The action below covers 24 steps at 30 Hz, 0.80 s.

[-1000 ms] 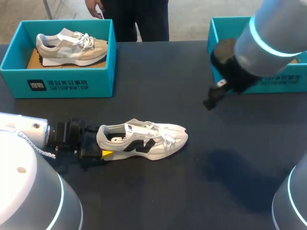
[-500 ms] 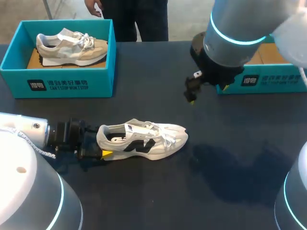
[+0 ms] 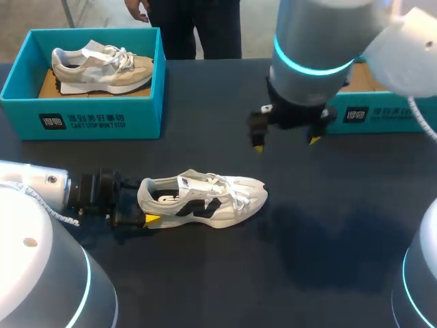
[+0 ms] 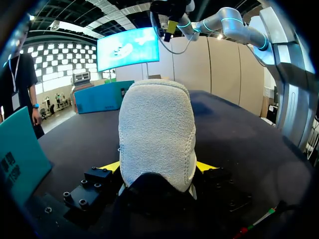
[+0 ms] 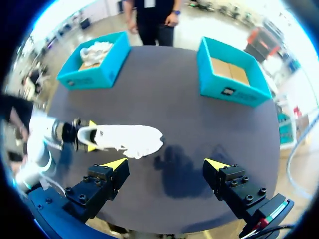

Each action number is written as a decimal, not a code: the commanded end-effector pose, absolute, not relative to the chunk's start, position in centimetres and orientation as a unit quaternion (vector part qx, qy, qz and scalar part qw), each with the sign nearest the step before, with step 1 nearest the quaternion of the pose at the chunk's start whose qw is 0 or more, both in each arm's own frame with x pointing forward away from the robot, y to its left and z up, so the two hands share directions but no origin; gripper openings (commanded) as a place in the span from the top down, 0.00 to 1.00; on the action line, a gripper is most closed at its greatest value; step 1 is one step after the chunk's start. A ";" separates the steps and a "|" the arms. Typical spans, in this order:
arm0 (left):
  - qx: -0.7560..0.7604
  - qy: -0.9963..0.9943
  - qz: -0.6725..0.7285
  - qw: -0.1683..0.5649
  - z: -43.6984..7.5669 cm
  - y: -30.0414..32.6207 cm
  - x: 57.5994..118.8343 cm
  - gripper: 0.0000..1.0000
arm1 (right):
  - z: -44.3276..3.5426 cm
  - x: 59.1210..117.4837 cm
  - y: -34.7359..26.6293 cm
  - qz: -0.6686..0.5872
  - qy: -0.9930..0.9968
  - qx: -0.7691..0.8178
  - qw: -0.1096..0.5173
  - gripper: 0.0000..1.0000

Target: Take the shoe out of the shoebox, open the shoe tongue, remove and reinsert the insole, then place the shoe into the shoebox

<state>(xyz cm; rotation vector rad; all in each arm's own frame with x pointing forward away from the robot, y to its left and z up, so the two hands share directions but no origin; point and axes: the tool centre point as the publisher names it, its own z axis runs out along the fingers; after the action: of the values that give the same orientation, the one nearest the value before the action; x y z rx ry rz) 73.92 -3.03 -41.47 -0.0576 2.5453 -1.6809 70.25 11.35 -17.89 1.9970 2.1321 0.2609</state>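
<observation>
Spanning the head view, the dark table [image 3: 205, 294] carries every item. From 2 o'clock the right arm [image 3: 317, 41] hangs above the table. Its right gripper [image 3: 286, 142], at 1 o'clock from the shoe on the table, is released, with the yellow-tipped fingers spread wide and nothing between them. From 8 o'clock the left arm [image 3: 41, 195] lies low along the table. At 10 o'clock a teal shoebox [image 3: 82, 117] holds a beige shoe [image 3: 102, 65]. At 2 o'clock a second shoebox [image 3: 382, 115] is partly hidden by the right arm. Near centre the white shoe [image 3: 205, 198] rests on the table outside both boxes, toe towards 3 o'clock, heel towards 9 o'clock. The left gripper [image 4: 157, 167] is clenched on its heel, one yellow finger at each side.
</observation>
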 end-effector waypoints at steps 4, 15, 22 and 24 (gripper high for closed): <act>-0.019 0.834 -0.550 0.047 -41.8 -2.9 73.9 1.00 | -18.9 70.6 16.5 0.042 0.630 0.760 0.157 0.00; -0.019 0.834 -0.550 0.047 -41.8 -2.9 73.9 1.00 | -21.0 70.8 22.7 0.025 0.594 0.786 0.170 0.00; -0.019 0.834 -0.550 0.047 -41.8 -2.9 73.9 1.00 | -22.7 71.3 26.4 0.015 0.563 0.808 0.175 0.00; -0.019 0.834 -0.550 0.047 -41.8 -2.9 73.9 1.00 | -22.9 71.3 27.2 0.010 0.552 0.814 0.179 0.00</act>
<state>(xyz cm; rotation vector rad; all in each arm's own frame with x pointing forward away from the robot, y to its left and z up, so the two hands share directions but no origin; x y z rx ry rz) 73.91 -3.05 -41.46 -0.0575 2.5452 -1.6811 71.57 20.12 -21.83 2.1374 2.0133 0.2657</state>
